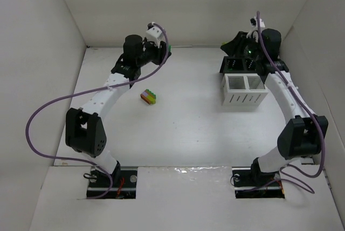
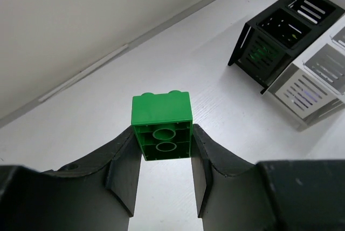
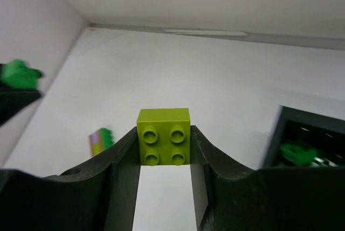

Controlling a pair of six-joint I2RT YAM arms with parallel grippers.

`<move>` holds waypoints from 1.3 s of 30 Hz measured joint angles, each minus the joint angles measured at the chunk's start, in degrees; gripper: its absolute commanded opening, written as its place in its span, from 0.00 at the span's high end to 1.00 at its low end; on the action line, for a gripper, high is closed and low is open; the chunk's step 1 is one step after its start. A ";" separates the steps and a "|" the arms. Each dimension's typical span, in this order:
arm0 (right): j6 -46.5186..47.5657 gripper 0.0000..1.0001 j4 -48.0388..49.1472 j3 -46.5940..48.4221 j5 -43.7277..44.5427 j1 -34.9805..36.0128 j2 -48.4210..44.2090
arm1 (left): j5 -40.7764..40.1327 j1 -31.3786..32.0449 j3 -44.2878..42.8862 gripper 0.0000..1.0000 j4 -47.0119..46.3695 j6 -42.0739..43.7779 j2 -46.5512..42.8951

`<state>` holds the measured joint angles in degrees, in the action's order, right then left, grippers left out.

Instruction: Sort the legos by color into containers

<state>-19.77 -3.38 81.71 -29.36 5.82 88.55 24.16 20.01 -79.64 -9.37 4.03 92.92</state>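
Observation:
My left gripper is shut on a green lego brick and holds it above the table at the back left. My right gripper is shut on a lime brick and hovers at the back right, by the black bin pair. A short multicoloured stack of legos lies on the table left of centre and also shows in the right wrist view. The white bin pair stands just in front of the black pair. A green brick lies inside a black compartment.
White walls enclose the table on the left, back and right. In the left wrist view the black bins and white bins stand to the right. The left gripper's green brick shows at the left edge of the right wrist view.

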 measured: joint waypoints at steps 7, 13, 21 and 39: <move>9.70 1.00 -8.35 -0.87 6.38 -3.69 -0.24 | 1.18 -0.96 -2.03 1.00 -1.33 6.16 0.35; 13.60 1.00 -10.47 -0.85 6.23 -8.98 -0.24 | 3.58 -2.03 -3.80 1.00 -1.64 9.35 3.06; 14.86 1.00 -9.05 -1.11 3.34 -17.03 -0.24 | 1.40 -0.92 -4.79 1.00 -1.16 10.69 4.90; 18.10 1.00 -8.79 1.40 -3.45 -19.67 7.58 | -0.52 -0.52 -21.40 1.00 6.67 13.81 19.17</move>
<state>-1.67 -12.16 83.11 -32.82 -13.85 96.14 23.64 19.49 -101.03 -2.70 17.85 112.09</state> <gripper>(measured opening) 0.427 0.337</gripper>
